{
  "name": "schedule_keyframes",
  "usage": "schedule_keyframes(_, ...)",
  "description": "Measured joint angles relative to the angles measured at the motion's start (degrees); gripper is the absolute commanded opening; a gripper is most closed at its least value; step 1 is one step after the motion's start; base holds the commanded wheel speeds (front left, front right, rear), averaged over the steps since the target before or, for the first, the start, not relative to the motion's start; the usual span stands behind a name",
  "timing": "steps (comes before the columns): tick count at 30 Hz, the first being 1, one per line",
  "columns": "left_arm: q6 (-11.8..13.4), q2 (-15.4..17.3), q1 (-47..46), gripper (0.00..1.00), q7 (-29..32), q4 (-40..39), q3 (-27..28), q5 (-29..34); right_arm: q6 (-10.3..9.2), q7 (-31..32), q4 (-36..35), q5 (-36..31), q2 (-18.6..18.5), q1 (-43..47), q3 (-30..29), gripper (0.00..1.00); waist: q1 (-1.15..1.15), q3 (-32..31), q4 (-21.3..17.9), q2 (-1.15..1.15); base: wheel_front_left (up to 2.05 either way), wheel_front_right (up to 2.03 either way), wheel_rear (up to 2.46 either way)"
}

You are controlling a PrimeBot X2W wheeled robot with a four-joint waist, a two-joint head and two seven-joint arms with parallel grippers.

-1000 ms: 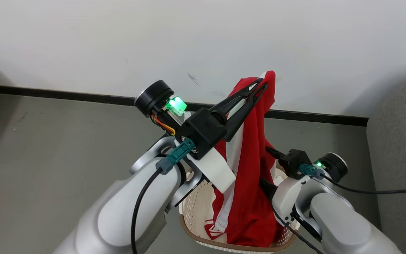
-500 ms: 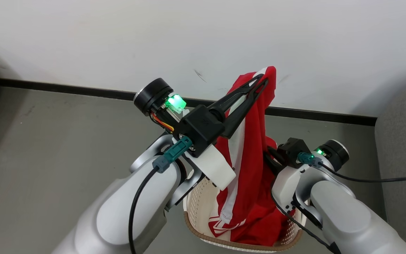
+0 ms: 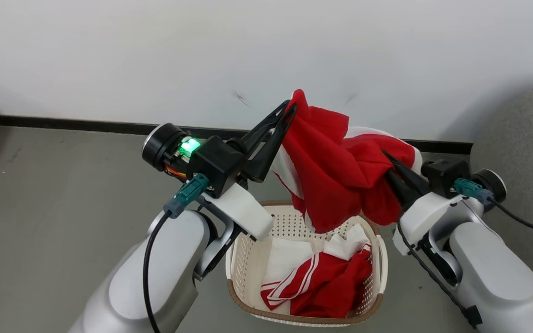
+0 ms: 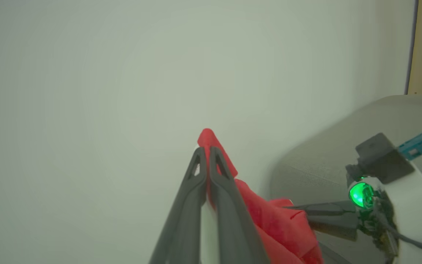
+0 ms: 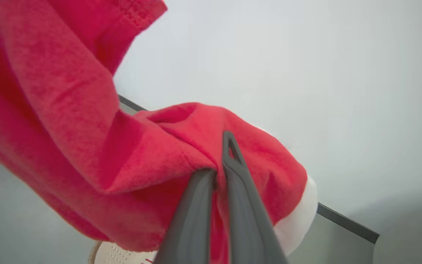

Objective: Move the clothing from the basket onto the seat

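Two grips: left pincer (image 3: 290, 107) and right pincer (image 3: 387, 156) each clench one red garment (image 3: 336, 173) above the basket (image 3: 247, 249).

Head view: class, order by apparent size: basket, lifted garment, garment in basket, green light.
1. Basket and lifted garment: alike, garment nearer the camera, so unranked.
2. Garment in basket.
3. Green light.

Seat (image 3: 528, 138) largely off-frame (right edge)
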Motion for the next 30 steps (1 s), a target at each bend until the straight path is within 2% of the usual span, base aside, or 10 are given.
schedule_keyframes(6, 0.5, 0.8, 2.5, 0.0, -1.4, 2.1, 1.0, -1.2, 0.0, 0.0, -6.1, 0.6, -1.2, 4.4, -6.3, 0.0, 0.0, 0.0, -2.4, 0.0, 0.0, 0.0, 0.0)
schedule_keyframes(7, 0.5, 1.0, 2.7, 0.05, -1.7, 2.3, 1.1, -1.4, 0.0, 0.0, -7.0, 0.6, -1.3, 4.8, -7.2, 0.0, 0.0, 0.0, -2.8, 0.0, 0.0, 0.0, 0.0)
schedule_keyframes(8, 0.5, 1.2, 3.0, 0.21, -1.8, 2.5, 1.2, -1.4, 0.0, 0.0, -8.0, 0.6, -1.4, 5.2, -8.0, 0.0, 0.0, 0.0, -3.2, 0.0, 0.0, 0.0, 0.0)
schedule_keyframes(9, 0.5, 1.3, 3.2, 0.46, -1.8, 2.8, 1.2, -1.7, 0.0, 0.0, -8.9, 0.6, -1.6, 5.5, -8.8, 0.0, 0.0, -0.1, -3.6, 0.0, 0.0, 0.0, 0.0)
schedule_keyframes(10, 0.5, 1.4, 3.4, 0.88, -2.1, 3.1, 1.3, -1.8, 0.0, 0.0, -9.8, 0.6, -1.8, 5.8, -9.9, 0.0, 0.0, -0.1, -4.0, 0.0, 0.0, 0.0, 0.0)
schedule_keyframes(11, 0.5, 1.5, 3.6, 1.0, -2.5, 3.3, 1.3, -1.8, 0.0, 0.0, -10.8, 0.6, -1.9, 6.1, -10.9, 0.0, 0.0, -0.1, -4.4, 0.0, 0.0, 0.0, 0.0)
schedule_keyframes(25, 0.4, 2.3, 7.2, 1.0, -5.4, 5.2, 2.3, -2.9, 0.0, 0.0, -20.7, -2.3, -4.5, 12.8, -23.1, 0.0, 0.0, -0.7, -9.6, 0.0, 0.0, 0.0, 0.0)
schedule_keyframes(30, -0.9, 2.4, 8.3, 1.0, -6.3, 5.3, 1.2, -2.9, 0.0, 0.0, -23.6, -3.1, -4.5, 16.8, -27.8, 0.0, 0.0, -1.0, -11.4, 0.0, 0.0, 0.0, 0.0)
